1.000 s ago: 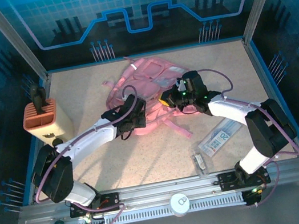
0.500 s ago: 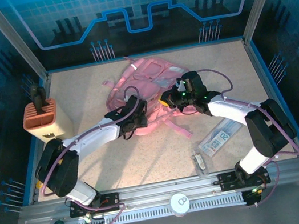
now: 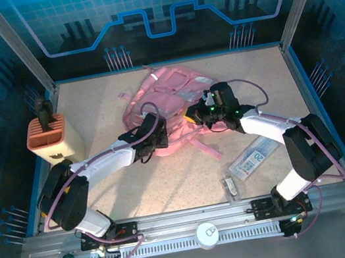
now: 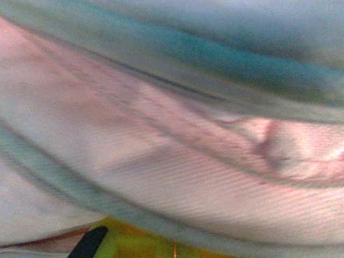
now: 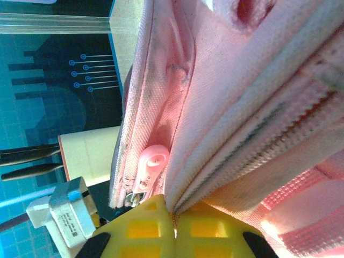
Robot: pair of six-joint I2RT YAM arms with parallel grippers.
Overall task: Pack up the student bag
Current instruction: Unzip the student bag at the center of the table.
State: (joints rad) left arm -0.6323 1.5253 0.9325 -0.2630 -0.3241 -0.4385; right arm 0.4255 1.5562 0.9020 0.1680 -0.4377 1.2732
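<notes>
The right claw point(image 5: 173, 215) is clamped on the student bag point(image 5: 215, 80): its two yellow fingers point(image 5: 140, 228) meet on a fold of pink fabric beside the zip, just below a pink zip pull point(image 5: 150, 164). From above, this claw point(image 3: 193, 114) sits at the bag's right near edge. The left claw point(image 3: 157, 132) is closed at the bag's left near edge. Its wrist camera sits against blurred pink cloth point(image 4: 161, 161), so I cannot tell whether it pinches any. The student bag point(image 3: 172, 89) lies flat on the far middle of the counter point(image 3: 136, 189), with its straps trailing toward the arms. An orange-and-cream pen holder point(image 3: 50, 138) stands at the left edge, well apart. A clear packet point(image 3: 254, 158) lies near the right arm.
</notes>
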